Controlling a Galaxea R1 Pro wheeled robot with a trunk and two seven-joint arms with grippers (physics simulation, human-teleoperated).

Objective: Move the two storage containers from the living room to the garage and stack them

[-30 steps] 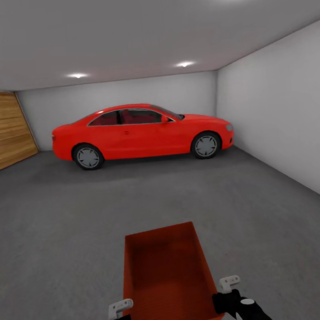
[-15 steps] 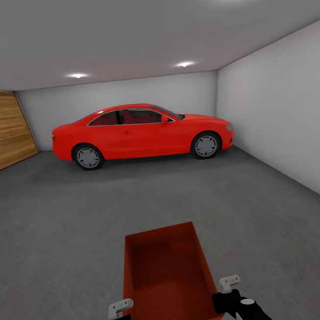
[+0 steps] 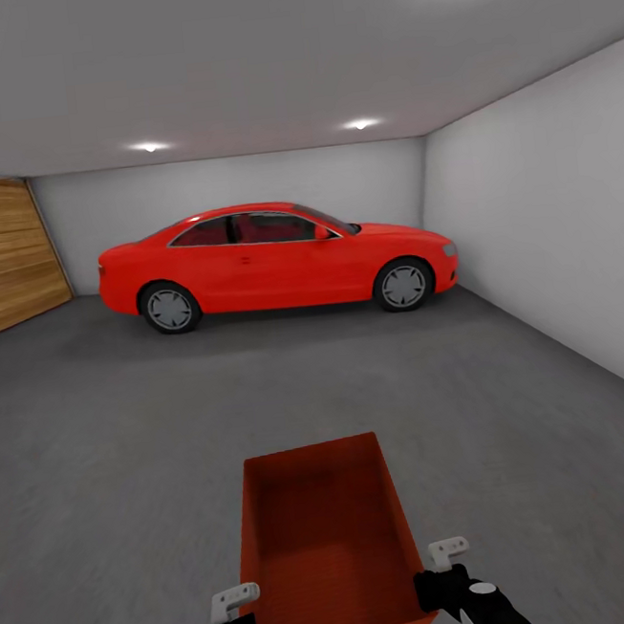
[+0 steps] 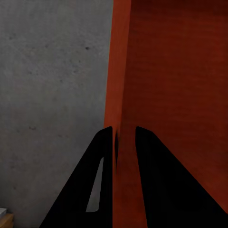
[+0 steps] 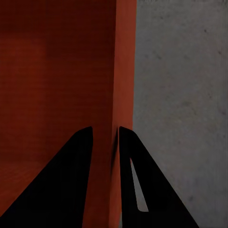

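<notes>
An orange-red storage container (image 3: 326, 541) sits at six o'clock in the head view, open top up, its long axis running away toward twelve o'clock, held above the dark grey concrete floor (image 3: 124, 447) of the garage. The left gripper (image 3: 234, 620) is at about seven o'clock, at the container's left wall near the closer end; the right gripper (image 3: 446, 577) is at about five o'clock on the right wall. In the left wrist view the left gripper (image 4: 124, 142) has its two dark fingers (image 4: 95, 175) closed narrowly on the thin wall of the container (image 4: 180, 95), one inside and one outside, with speckled floor (image 4: 52, 95) beside it. In the right wrist view the right gripper (image 5: 105, 142) pinches the opposite wall of the container (image 5: 57, 71) in the same narrow manner, one finger (image 5: 137, 190) outside over the floor (image 5: 180, 95). Far ahead at twelve o'clock a red car (image 3: 273, 258) stands side-on against the pale grey back wall (image 3: 241, 180). At nine o'clock is the door of brown wooden slats (image 3: 3, 253); a plain pale wall (image 3: 551, 210) runs along three o'clock. Ceiling lights (image 3: 360, 125) glow above.
</notes>
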